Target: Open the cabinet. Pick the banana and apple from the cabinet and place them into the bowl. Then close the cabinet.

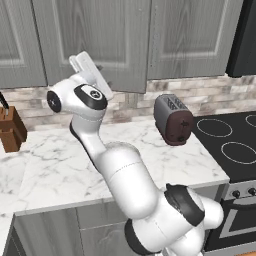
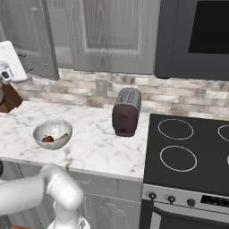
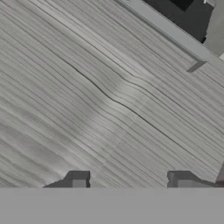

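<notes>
I read this as the last step, shutting the cabinet (image 2: 33, 40). Its door stands swung out, edge toward the right base camera, and my gripper (image 3: 129, 179) sits right up against grey wood grain, which fills the hand view. The fingers (image 3: 78, 179) stand fairly wide apart with nothing between them; I cannot tell whether they touch the panel.

To do it well: I would push flat on the door's face near its free edge, away from the hinge, follow the arc of the swing, and ease off as it meets the frame (a jab in the middle wastes force and may skid). Keep the fingers off the slim handle so nothing hooks. The second door (image 2: 114, 36) looks shut already.

Containers: the bowl (image 2: 41, 129) sits on the tabletop (image 2: 96, 147) near its front edge, toward the left, well apart from the toaster (image 2: 126, 112). Inside lies the apple (image 2: 48, 139), dark red, and beside it a pale curved piece that I take for the banana (image 2: 61, 136) (small, hard to be sure). The inside of the cabinet I cannot see from here. A knife block (image 1: 11, 131) stands at the tabletop's far left.
</notes>
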Robot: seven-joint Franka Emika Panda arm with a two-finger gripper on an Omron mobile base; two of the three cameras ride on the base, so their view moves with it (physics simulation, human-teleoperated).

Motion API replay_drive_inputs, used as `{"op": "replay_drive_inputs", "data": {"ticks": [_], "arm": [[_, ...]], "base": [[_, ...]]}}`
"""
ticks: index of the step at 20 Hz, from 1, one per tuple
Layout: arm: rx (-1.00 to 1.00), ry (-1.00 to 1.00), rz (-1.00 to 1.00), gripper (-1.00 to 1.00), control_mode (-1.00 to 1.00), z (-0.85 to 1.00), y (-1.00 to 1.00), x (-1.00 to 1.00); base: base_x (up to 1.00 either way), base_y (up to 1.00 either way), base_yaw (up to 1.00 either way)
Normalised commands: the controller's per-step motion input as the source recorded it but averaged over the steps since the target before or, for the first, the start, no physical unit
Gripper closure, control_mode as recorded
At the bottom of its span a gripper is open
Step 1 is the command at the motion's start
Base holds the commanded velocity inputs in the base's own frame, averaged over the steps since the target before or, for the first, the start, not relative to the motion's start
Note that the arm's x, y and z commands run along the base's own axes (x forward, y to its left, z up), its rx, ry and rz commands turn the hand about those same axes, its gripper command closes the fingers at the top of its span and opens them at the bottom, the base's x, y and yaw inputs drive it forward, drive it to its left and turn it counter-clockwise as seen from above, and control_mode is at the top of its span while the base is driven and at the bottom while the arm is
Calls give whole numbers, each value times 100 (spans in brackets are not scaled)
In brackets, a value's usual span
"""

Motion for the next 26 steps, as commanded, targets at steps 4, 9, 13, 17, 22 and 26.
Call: {"op": "replay_drive_inputs", "data": {"ticks": [4, 9, 13, 17, 22, 26], "arm": [[0, 0, 1, -100, -100, 0, -47, 53], [0, 0, 3, -100, -100, 0, -49, 54], [0, 0, 4, -100, -100, 0, -50, 51], [0, 0, 3, -100, -100, 0, -47, 41], [0, -5, 4, -100, -100, 0, -36, 6], [0, -7, 6, -100, -100, 0, -30, -19]], "base": [[0, 0, 0], [0, 0, 0], [0, 0, 0], [0, 0, 0], [0, 0, 0], [0, 0, 0]]}}
